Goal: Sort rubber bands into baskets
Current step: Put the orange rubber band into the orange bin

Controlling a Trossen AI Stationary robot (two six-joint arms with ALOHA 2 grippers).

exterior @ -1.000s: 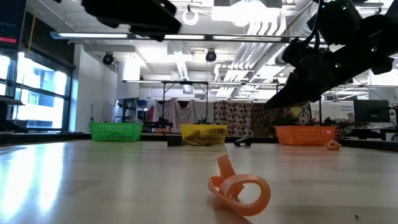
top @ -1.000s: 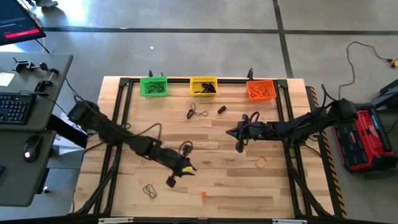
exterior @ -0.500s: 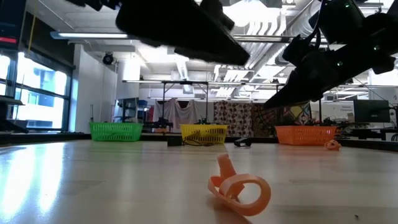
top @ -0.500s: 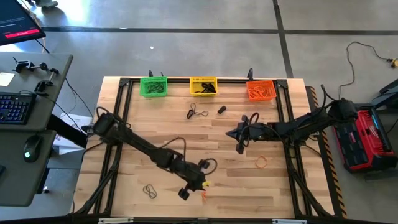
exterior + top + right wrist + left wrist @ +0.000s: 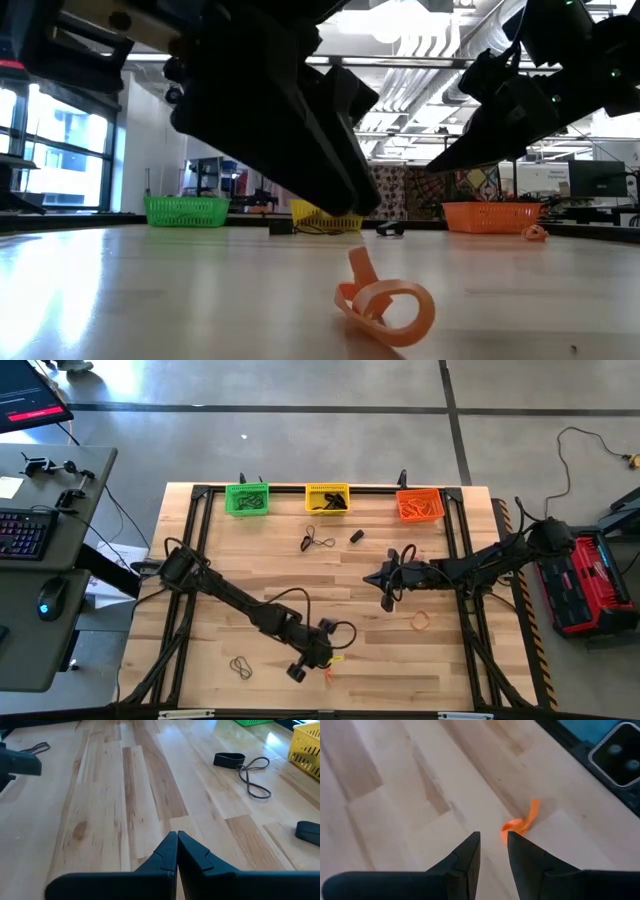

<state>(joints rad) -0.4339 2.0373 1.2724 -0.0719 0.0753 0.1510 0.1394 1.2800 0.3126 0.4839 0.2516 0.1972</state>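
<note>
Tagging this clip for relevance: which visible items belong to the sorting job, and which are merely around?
Job: green basket, yellow basket, orange basket; orange rubber band by the left gripper; dark bands.

Around: keyboard, mouse, red case.

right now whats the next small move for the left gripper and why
Probably ease the left gripper down and slightly forward so its open fingers straddle the orange rubber band, then close. The band lies curled on the table just past the fingertips, not yet between them.

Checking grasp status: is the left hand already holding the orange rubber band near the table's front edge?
No. The left hand hovers open, with the orange rubber band lying on the table just beyond its fingertips.
</note>
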